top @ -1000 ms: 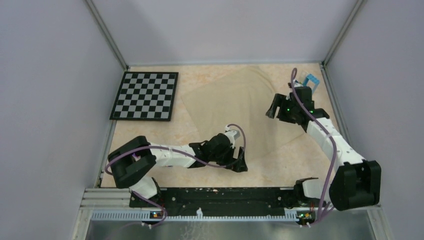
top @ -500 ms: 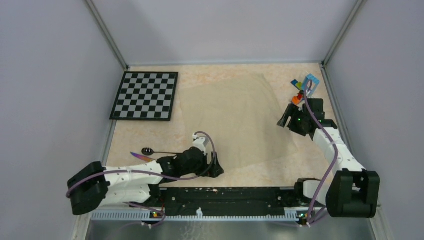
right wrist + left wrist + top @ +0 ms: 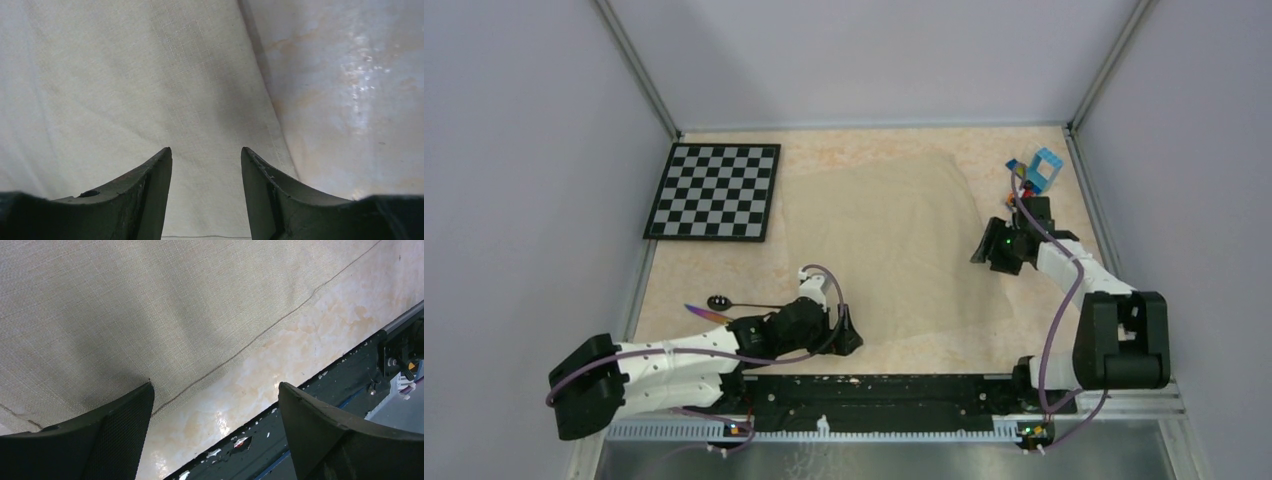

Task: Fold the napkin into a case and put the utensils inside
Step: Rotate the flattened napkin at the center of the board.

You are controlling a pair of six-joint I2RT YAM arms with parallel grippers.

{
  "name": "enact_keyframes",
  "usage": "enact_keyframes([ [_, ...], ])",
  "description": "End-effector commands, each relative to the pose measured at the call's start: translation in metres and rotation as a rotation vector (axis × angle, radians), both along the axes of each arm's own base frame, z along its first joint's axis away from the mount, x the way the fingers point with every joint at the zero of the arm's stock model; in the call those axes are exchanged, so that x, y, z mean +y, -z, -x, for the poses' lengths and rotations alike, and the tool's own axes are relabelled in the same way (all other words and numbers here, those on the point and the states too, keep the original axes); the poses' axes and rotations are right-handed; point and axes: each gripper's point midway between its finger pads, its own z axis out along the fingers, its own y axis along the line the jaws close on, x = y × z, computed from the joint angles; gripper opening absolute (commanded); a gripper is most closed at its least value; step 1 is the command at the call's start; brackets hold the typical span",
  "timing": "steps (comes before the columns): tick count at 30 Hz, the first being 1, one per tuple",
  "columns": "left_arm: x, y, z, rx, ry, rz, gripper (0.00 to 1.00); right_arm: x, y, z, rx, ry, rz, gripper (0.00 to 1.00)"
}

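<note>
No fold was observed: the napkin [image 3: 894,235] was recorded flat at mid-desk [image 3: 714,268], the utensils [image 3: 724,303] were noted outside it to the left, and the left end effector [image 3: 849,338] and right end effector [image 3: 984,253] were found spread and empty at its edges.

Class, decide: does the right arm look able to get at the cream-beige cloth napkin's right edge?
Probably yes: its open jaws sit over the edge of the cream-beige cloth napkin, nothing in between.
</note>
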Motion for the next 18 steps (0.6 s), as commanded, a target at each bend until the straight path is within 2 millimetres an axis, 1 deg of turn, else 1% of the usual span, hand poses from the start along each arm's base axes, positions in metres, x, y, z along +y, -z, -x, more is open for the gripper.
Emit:
enact_keyframes([
  [1,0.009,0.018,0.008,0.066,0.007,-0.084,0.99,0.012,0.013,-0.019,0.000,-0.023,-0.022,0.52],
  [4,0.007,0.012,0.008,0.051,0.016,-0.063,0.99,0.001,0.027,-0.018,0.023,0.047,0.007,0.51],
  [6,0.003,0.002,0.008,0.027,0.045,-0.037,0.99,-0.010,0.035,-0.012,0.029,0.103,0.030,0.51],
  [8,-0.002,-0.016,0.007,-0.001,0.074,-0.009,0.99,-0.016,0.047,0.002,0.044,0.144,0.040,0.51],
  [10,-0.009,-0.044,0.001,-0.049,0.094,0.025,0.99,-0.028,0.050,0.011,0.047,0.209,0.031,0.51],
  [11,-0.012,-0.061,-0.003,-0.082,0.103,0.040,0.99,-0.032,0.049,0.014,0.036,0.230,0.034,0.51],
  [13,-0.012,-0.092,-0.019,-0.145,0.075,0.058,0.99,-0.036,0.036,0.015,-0.011,0.235,0.053,0.51],
  [15,-0.008,-0.118,-0.042,-0.194,0.029,0.060,0.99,-0.030,0.010,0.007,-0.107,0.194,0.040,0.52],
  [16,-0.006,-0.128,-0.057,-0.210,0.004,0.058,0.99,-0.021,-0.006,-0.001,-0.172,0.153,0.025,0.56],
  [18,0.003,-0.141,-0.090,-0.219,-0.048,0.061,0.99,-0.001,-0.047,-0.029,-0.335,0.081,0.005,0.70],
])
